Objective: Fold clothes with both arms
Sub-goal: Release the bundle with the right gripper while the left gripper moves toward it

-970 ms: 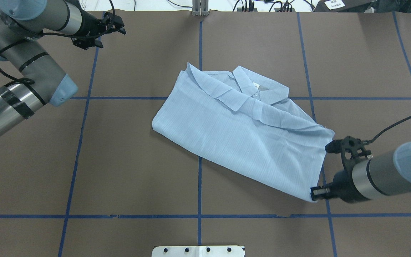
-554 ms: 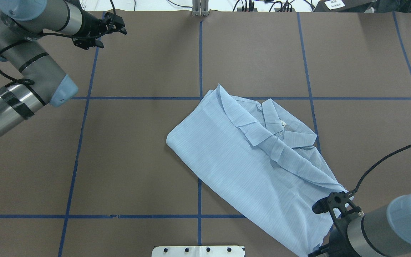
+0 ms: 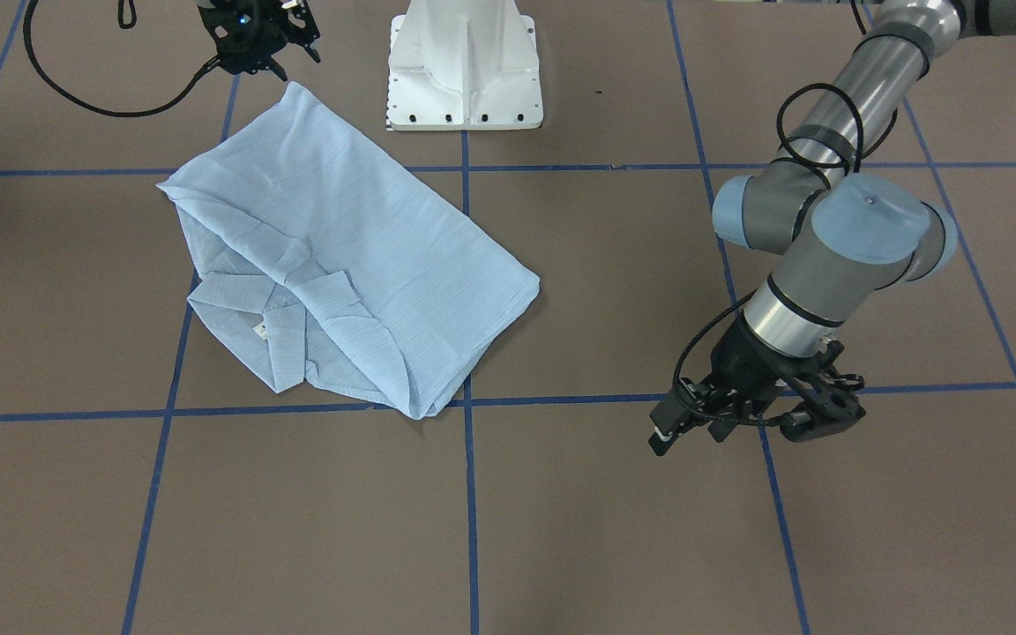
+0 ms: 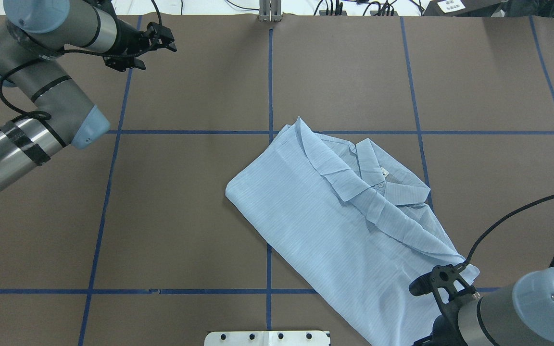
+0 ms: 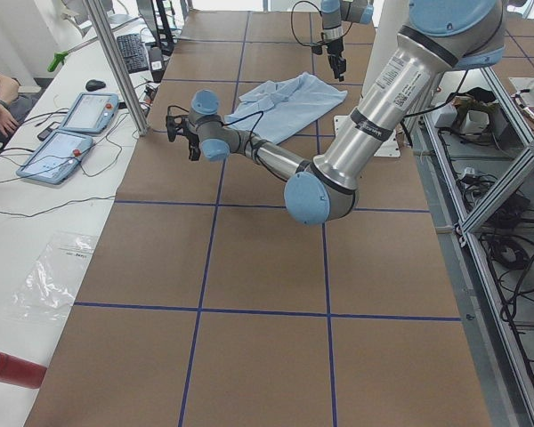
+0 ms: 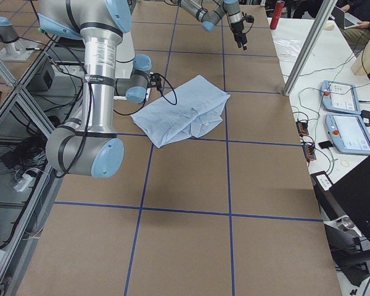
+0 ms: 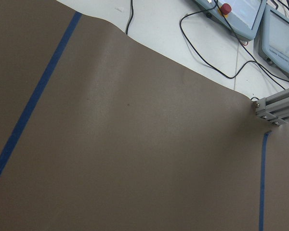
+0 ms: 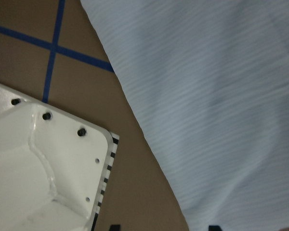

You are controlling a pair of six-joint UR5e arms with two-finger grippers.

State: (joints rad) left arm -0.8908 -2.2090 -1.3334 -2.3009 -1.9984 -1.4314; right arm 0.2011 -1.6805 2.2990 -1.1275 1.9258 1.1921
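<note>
The pale blue shirt [image 4: 334,226] lies folded flat on the brown table, collar up, slanting toward the near right. It also shows in the front view [image 3: 358,247], the side views [image 5: 289,100] [image 6: 185,111] and the right wrist view [image 8: 212,96]. My right gripper [image 4: 431,295] hovers at the shirt's near right corner. Its fingertips stand wide apart at the bottom edge of the right wrist view [image 8: 164,227], over the shirt's edge. It shows open in the front view [image 3: 283,62]. My left gripper [image 4: 159,56] [image 3: 693,432] is open and empty at the far left, away from the shirt.
The white pedestal base [image 4: 267,338] [image 3: 464,79] [image 8: 38,163] stands at the near edge, just left of the shirt's corner. An aluminium post [image 4: 270,12] [image 7: 274,108] stands at the far edge. Two teach pendants [image 5: 71,133] lie beyond it. Blue tape lines cross the table.
The shirt slid toward the robot and to the right with the right gripper, then came to rest. The right gripper shifted slightly left. The left arm barely moved.
</note>
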